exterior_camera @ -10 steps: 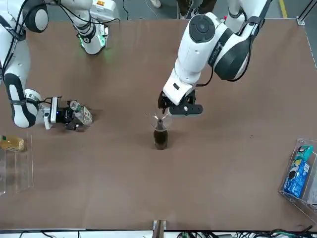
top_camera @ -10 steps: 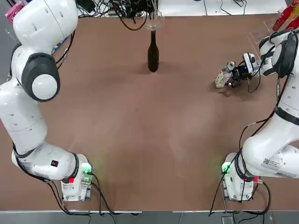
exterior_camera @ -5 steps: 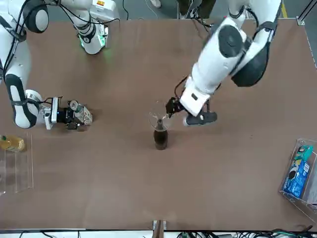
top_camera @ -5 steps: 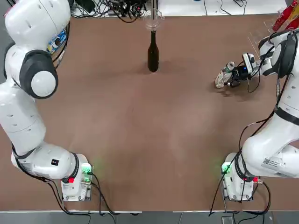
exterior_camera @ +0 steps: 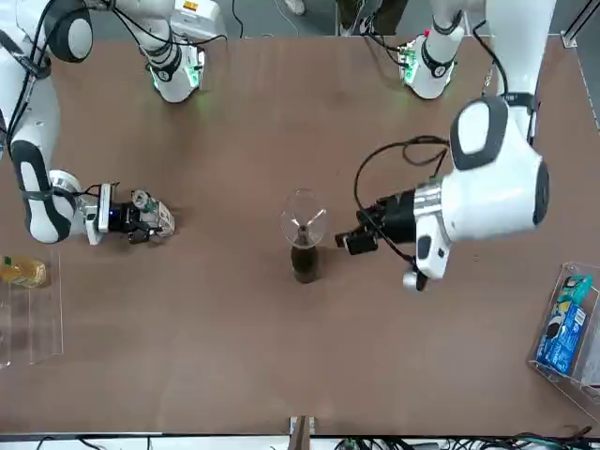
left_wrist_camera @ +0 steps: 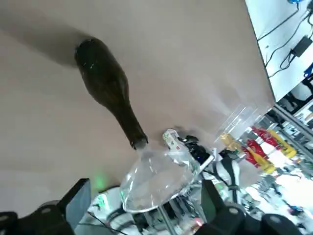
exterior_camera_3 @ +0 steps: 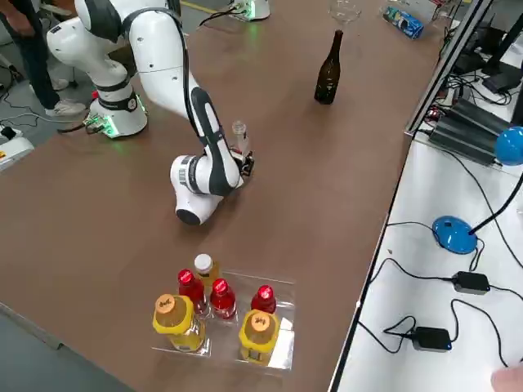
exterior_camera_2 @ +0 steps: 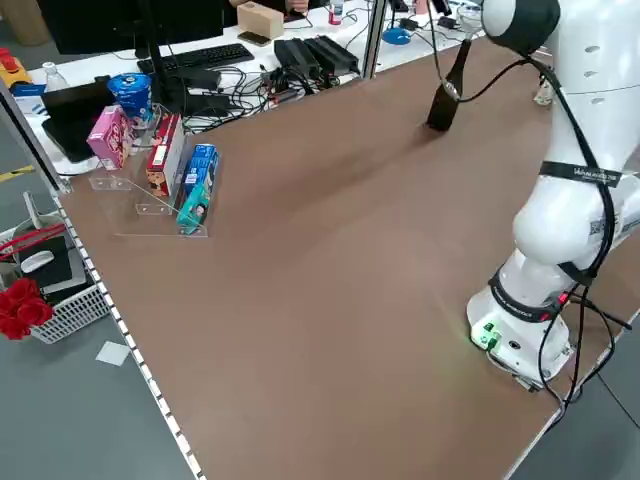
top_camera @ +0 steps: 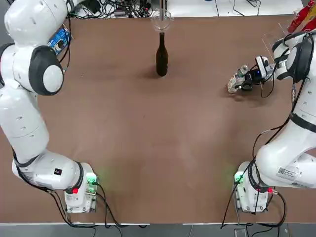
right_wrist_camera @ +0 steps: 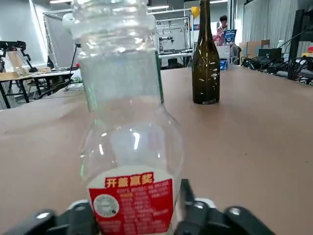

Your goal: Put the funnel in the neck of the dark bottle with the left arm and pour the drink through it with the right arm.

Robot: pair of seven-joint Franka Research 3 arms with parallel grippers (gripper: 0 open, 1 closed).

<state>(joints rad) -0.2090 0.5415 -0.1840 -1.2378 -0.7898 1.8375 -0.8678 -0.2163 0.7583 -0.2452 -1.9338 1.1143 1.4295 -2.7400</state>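
The dark bottle (top_camera: pixel 161 59) (exterior_camera: pixel 304 262) stands upright at the table's far middle. The clear funnel (top_camera: pixel 161 20) (exterior_camera: pixel 303 221) sits in its neck. My left gripper (exterior_camera: pixel 349 241) hangs open and level just to the robot's left of the funnel, apart from it. The left wrist view shows the funnel (left_wrist_camera: pixel 156 178) and bottle (left_wrist_camera: pixel 105 83) beyond its spread fingers (left_wrist_camera: pixel 78 203). At the far right, the drink (top_camera: pixel 235 82) (exterior_camera: pixel 150 214) (right_wrist_camera: pixel 129 142) stands on the table. My right gripper (top_camera: pixel 243 81) is shut on its lower body, one finger (right_wrist_camera: pixel 187 196) on each side.
A clear tray (exterior_camera_3: pixel 282 347) with red and yellow bottles sits at the robot's far right corner. A yellowish bottle (exterior_camera: pixel 21 272) shows there in the front view. Boxed goods (exterior_camera_2: pixel 190 185) (exterior_camera: pixel 562 328) stand in a holder on the far left. Cables (top_camera: pixel 128 7) run behind the table.
My left gripper has drawn away from the funnel toward the robot's left and turned level; the funnel stays in the neck. My right gripper's fingers have closed on the drink.
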